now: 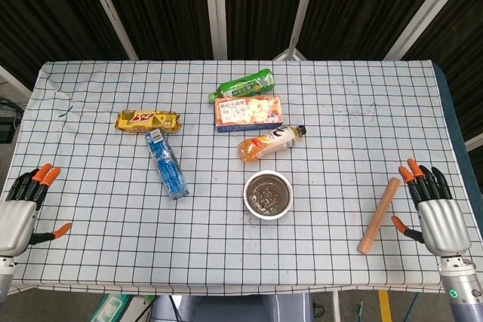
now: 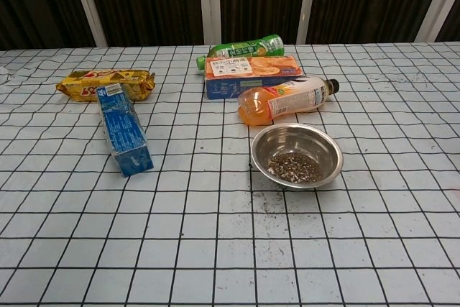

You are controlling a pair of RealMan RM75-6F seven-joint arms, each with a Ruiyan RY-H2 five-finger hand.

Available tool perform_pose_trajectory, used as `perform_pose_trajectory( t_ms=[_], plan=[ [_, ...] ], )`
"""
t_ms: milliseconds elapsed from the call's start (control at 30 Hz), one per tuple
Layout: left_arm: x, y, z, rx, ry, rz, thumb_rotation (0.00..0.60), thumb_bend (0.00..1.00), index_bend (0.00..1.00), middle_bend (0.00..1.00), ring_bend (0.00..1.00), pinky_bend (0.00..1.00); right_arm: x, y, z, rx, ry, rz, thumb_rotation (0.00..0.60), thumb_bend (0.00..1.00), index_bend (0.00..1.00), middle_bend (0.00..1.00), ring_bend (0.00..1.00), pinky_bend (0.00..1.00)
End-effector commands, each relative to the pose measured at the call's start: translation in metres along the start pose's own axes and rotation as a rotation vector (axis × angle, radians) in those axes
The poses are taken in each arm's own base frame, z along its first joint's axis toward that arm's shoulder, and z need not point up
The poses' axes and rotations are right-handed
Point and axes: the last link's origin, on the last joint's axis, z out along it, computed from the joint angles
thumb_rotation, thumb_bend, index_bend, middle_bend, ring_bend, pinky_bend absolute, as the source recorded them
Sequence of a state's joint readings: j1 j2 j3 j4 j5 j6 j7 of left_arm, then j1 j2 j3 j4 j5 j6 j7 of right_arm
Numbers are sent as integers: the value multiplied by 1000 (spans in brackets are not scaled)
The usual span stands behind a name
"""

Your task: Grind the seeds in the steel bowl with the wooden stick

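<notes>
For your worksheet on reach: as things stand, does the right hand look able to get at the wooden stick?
Probably yes: the wooden stick lies free on the cloth just beside the open right hand, nothing between them.

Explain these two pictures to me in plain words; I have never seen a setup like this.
These are two cameras on a two-armed robot: one looks down from its head, one looks forward from its chest. The robot's left hand and right hand have grey palms and orange-tipped fingers, spread and holding nothing. On the checked tablecloth lie a steel bowl of dark seeds, a wooden stick beside the right hand, an orange juice bottle, a green bottle, an orange box, a blue packet and a yellow wrapper.
</notes>
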State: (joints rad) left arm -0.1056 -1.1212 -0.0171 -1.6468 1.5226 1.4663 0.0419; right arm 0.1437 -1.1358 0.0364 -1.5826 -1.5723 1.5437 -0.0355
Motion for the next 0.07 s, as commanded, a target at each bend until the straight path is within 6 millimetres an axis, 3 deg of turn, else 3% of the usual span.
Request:
perform_pose_trajectory(
  t_ms=[33, 67],
  plan=[
    [1, -2, 0, 8, 21, 31, 600, 27, 0, 0, 0, 0, -1, 2, -4, -25, -3, 17, 600, 243, 0, 0, 0, 0],
    [1, -2, 0, 9, 21, 33, 600, 27, 0, 0, 0, 0, -2, 2, -4, -25, -4, 17, 600, 243, 0, 0, 0, 0]
  ],
)
